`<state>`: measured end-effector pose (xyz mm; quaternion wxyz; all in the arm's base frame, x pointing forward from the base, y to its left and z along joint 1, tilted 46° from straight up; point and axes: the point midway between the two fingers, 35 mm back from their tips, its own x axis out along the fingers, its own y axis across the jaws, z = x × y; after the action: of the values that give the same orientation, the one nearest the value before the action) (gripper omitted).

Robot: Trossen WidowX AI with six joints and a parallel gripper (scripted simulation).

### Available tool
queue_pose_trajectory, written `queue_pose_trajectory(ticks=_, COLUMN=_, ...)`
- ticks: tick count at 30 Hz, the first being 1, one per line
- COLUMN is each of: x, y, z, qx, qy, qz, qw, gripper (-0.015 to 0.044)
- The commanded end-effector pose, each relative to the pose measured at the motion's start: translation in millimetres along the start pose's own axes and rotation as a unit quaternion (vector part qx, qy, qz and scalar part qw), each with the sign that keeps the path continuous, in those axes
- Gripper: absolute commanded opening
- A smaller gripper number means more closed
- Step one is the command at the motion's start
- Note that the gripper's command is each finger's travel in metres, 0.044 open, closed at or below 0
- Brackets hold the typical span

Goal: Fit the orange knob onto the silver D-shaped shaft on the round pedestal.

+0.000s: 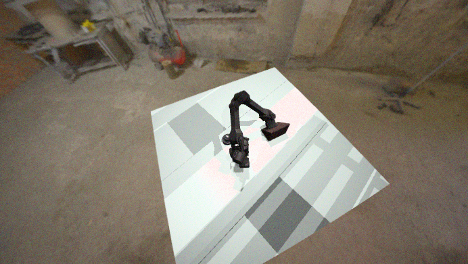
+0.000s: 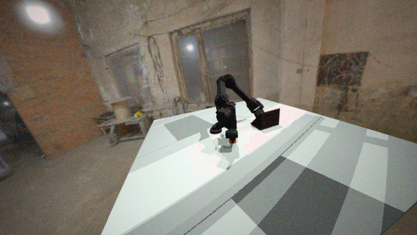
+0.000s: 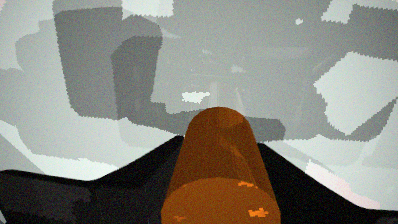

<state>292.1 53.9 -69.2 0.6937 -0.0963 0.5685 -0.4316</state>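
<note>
Wrist view shows my claw (image 1: 244, 166) (image 2: 232, 139) (image 3: 219, 146) pinching the orange knob (image 2: 232, 141) (image 3: 220, 160); I judge this the carrying step; next, I should move above the pedestal (image 1: 226, 139) (image 2: 216, 129).

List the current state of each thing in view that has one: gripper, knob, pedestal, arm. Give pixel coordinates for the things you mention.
Gripper (image 2: 232, 139) (image 3: 219, 146): shut on the orange knob, fingers on either side of it.
Orange knob (image 3: 217, 155): held, not on the pedestal; its underside hole is out of sight.
Round pedestal (image 1: 226, 139) (image 2: 216, 129): standing on the table, without the knob.
Arm (image 1: 235, 118) (image 2: 221, 90): raised at the elbow, bent down toward the table.
</note>
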Motion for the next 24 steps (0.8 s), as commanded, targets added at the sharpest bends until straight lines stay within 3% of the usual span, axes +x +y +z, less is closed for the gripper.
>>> queue_pose_trajectory(ticks=1, x=0, y=0, z=0, qx=0.0, qy=0.0, qz=0.0, qw=1.0, gripper=0.0157)
queue_pose_trajectory(ticks=4, x=0, y=0, z=0, qx=0.0, qy=0.0, qz=0.0, qw=1.0, gripper=0.0236)
queue_pose_trajectory(ticks=20, x=0, y=0, z=0, qx=0.0, qy=0.0, qz=0.0, qw=1.0, gripper=0.024)
queue_pose_trajectory(ticks=24, x=-42, y=4, z=1, qx=0.0, qy=-0.001, qz=0.006, qw=1.0, gripper=0.0345)
